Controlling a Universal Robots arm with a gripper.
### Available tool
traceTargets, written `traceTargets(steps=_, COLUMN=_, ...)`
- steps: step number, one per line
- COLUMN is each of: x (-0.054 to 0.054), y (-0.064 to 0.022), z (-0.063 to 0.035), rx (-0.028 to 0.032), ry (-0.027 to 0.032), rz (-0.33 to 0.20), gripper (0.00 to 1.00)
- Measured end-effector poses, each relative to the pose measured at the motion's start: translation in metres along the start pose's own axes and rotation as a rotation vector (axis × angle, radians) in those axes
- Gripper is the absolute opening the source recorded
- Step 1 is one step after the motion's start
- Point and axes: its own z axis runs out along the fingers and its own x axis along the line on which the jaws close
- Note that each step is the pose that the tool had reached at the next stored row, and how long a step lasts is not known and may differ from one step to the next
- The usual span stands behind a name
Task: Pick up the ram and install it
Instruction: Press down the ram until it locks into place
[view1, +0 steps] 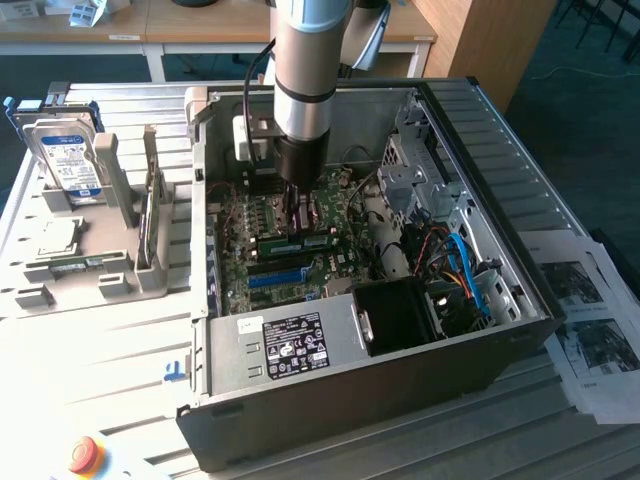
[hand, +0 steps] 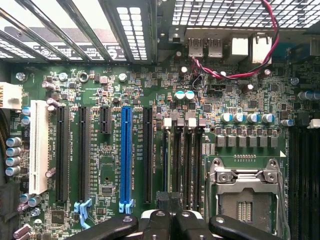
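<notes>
The fingers are closed together, their dark tips meeting low over the motherboard at the near end of the black memory slots, and no part can be made out between them. In the exterior view the fingers hang straight down inside the open computer case, just above the ram, a thin green stick that lies along the slots at the middle of the motherboard; whether the fingers touch the ram cannot be told. Beside those slots on the motherboard stands a long blue expansion slot, flanked by black slots and 1 white slot, and on the other side of the memory slots sits the open silver processor socket. A red and black wire pair curls over the board near the rear ports. The grey arm rises from the fingers out of the case. Within the case, a silver-grey power supply with a white label lies along the front wall, and blue cables bunch at the corner toward the exterior view's right. Outside the case, toward the exterior view's left, a grey parts rack on the slatted desk holds a hard drive standing upright. A red button sits near the desk's front edge.
</notes>
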Motion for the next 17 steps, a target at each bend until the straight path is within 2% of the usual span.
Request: traceTargets(steps=17, x=0.0000, y=0.0000, z=0.0013, rx=0.0001, ry=-0.0001, rz=0.000, gripper=0.10)
